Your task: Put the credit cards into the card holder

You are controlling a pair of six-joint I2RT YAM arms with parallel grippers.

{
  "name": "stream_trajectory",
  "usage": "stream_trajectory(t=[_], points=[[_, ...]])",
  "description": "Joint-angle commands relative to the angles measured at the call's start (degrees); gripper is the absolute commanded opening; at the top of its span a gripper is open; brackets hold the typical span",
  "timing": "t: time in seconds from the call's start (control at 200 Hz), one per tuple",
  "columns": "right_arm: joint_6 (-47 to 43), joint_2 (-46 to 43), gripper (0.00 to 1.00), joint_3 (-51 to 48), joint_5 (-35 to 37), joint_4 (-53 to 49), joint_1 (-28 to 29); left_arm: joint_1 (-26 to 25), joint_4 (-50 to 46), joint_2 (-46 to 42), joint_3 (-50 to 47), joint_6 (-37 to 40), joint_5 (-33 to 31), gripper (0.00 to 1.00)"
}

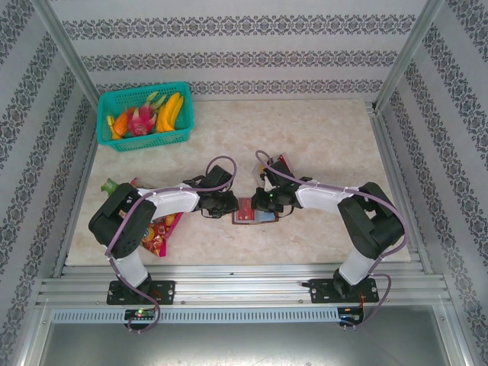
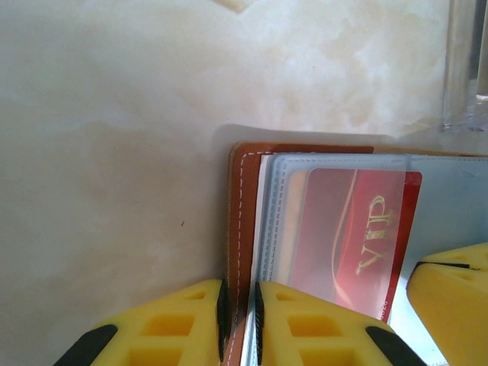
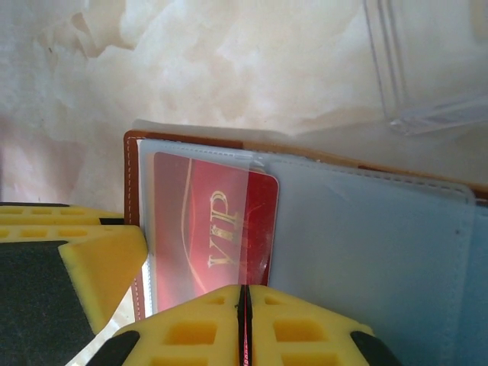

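Two grippers meet at the open card holder [image 2: 240, 206] on the marble table [image 2: 99, 152]. The left gripper [image 2: 238, 324] has its fingers almost closed, pinching the holder's brown leather edge between them. The right gripper [image 3: 244, 328] has its fingers pressed together on the near edge of a red card [image 3: 217, 221], which lies partly inside the clear sleeve [image 3: 366, 252] just ahead of those fingertips.
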Motion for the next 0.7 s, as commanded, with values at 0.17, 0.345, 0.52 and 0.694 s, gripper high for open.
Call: stream_trajectory(t=[0.17,0.345,0.52,0.694], points=[[-0.55,1.78,0.14,0.41,1.30,-1.59,0.47,-0.62,-1.34,0.47,-0.22,0.61,-0.12,0.20],[-0.15,3.85,0.13,0.64,-0.68,0.22,0.80,-0.62,-1.34,0.47,-0.14,0.73,-0.03,0.20],[1.06,4.26,0.12,0.82,-4.36,4.09,1.17,-0.61,-1.43,0.48,-0.04,0.82,0.01,0.21],[-0.27,2.92,0.13,1.57,-3.67,2.39,1.09,-0.64,-1.73,0.34,-0.05,0.59,-0.41,0.23]])
